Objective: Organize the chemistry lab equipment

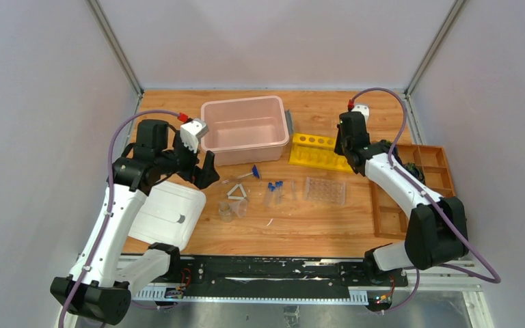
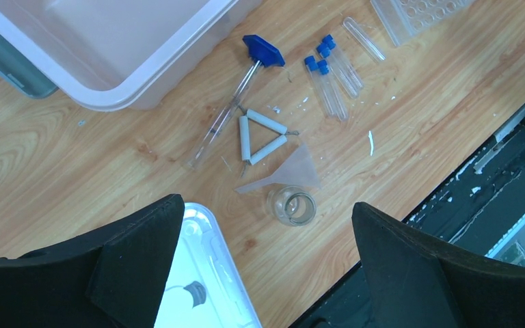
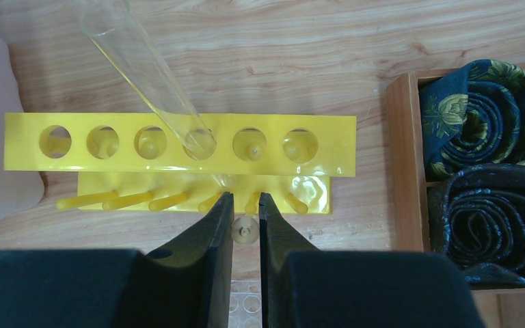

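Note:
Four blue-capped tubes (image 2: pixel 331 78) and an uncapped clear tube (image 2: pixel 364 39) lie on the wooden table. Near them are a thin clear blue-tipped rod (image 2: pixel 232 102), a white triangle (image 2: pixel 263 137), a clear funnel (image 2: pixel 294 171) and a small clear cup (image 2: pixel 292 205). My left gripper (image 2: pixel 266 203) hovers open well above and beside the cup, holding nothing. My right gripper (image 3: pixel 245 205) is shut on a clear tube (image 3: pixel 245 229) seen end-on, at the near edge of a yellow rack (image 3: pixel 178 143). Another clear tube (image 3: pixel 143 68) leans in the rack's fourth hole. A clear tube rack (image 1: pixel 325 190) lies flat near the rack.
A pink bin (image 1: pixel 245 128) stands at the back centre. A white lid (image 1: pixel 169 213) lies under the left arm. A wooden compartment tray (image 1: pixel 417 191) at the right holds dark rolled items (image 3: pixel 482 116). The black base rail (image 1: pixel 280 270) runs along the near edge.

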You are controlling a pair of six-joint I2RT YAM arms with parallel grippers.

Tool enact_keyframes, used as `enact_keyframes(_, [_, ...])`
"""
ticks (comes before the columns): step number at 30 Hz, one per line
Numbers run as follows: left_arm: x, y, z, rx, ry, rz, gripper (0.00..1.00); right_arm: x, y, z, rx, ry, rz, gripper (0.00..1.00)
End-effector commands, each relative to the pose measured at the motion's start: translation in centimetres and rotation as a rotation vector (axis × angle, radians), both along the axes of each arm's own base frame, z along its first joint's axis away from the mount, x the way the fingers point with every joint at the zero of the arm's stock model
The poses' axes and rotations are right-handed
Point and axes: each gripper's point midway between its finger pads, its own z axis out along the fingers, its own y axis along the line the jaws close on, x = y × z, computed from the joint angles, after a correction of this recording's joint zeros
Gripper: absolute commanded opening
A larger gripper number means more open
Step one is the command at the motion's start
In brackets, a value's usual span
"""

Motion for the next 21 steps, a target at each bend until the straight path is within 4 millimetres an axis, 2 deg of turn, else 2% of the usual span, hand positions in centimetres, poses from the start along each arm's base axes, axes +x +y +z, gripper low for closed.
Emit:
enact_keyframes(1, [0.0, -0.5, 0.7, -0.012, -0.012, -0.026, 1.00, 0.7, -1.0, 0.1, -0.006, -0.019, -0.046, 0.00])
enact_keyframes(9, [0.0, -0.4, 0.0, 0.009, -0.016, -0.046, 1.00, 1.0, -1.4, -0.4, -0.018, -0.015, -0.066, 0.00])
enact_keyframes(21, [-0.1, -0.1, -0.5, 0.026, -0.022, -0.050, 1.00, 0.7, -1.0, -2.6, -0.010, 0.034, -0.055, 0.00])
